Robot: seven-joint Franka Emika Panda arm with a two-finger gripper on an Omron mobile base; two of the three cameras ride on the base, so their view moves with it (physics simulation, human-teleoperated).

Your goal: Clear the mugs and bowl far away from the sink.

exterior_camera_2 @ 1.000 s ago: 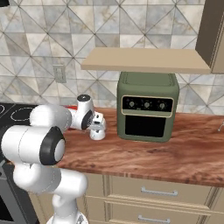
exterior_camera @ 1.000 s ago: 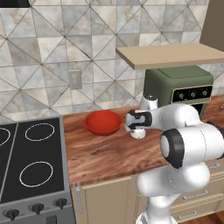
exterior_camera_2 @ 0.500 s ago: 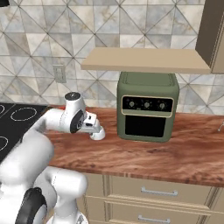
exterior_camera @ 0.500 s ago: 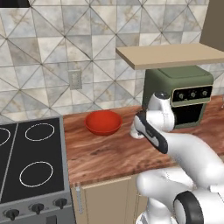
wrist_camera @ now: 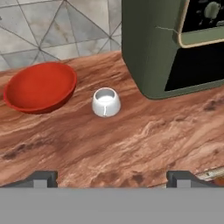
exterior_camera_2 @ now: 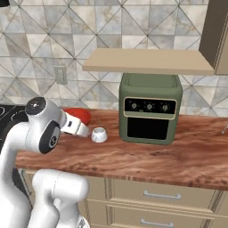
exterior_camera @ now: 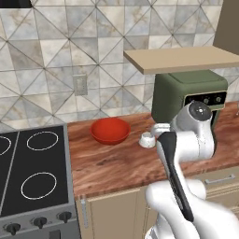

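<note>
Centrally on the wooden worktop point(exterior_camera: 116, 163) stands the white mug point(exterior_camera: 147, 139), upright with its mouth facing up, resting free of any contact. Just to its left, a little farther back, sits the red bowl point(exterior_camera: 110, 130), also upright; a narrow strip of bare wood separates the two. To the right of the mug stands a green toaster oven point(exterior_camera: 186, 95) with a dark glass door and a row of knobs, placed beneath a pale wooden shelf point(exterior_camera: 182, 59). A black cooktop point(exterior_camera: 32, 172) with ringed burners occupies the left end of the worktop, and a tiled wall with an outlet plate point(exterior_camera: 80, 84) forms the far boundary.

Seen from the hand camera, the mug point(wrist_camera: 106, 102) lies at mid-frame, the bowl point(wrist_camera: 40, 86) to its left and the oven point(wrist_camera: 166, 48) to its right. The end effector point(wrist_camera: 112, 179) is drawn back on the near side of the mug, its two dark fingertips point(wrist_camera: 43, 178) spread to opposite sides of the frame with nothing between them; it is fully open and empty.

In the right base camera the mug point(exterior_camera_2: 98, 134) appears just beyond the arm's wrist, with the bowl point(exterior_camera_2: 80, 115) partly hidden behind the arm.
</note>
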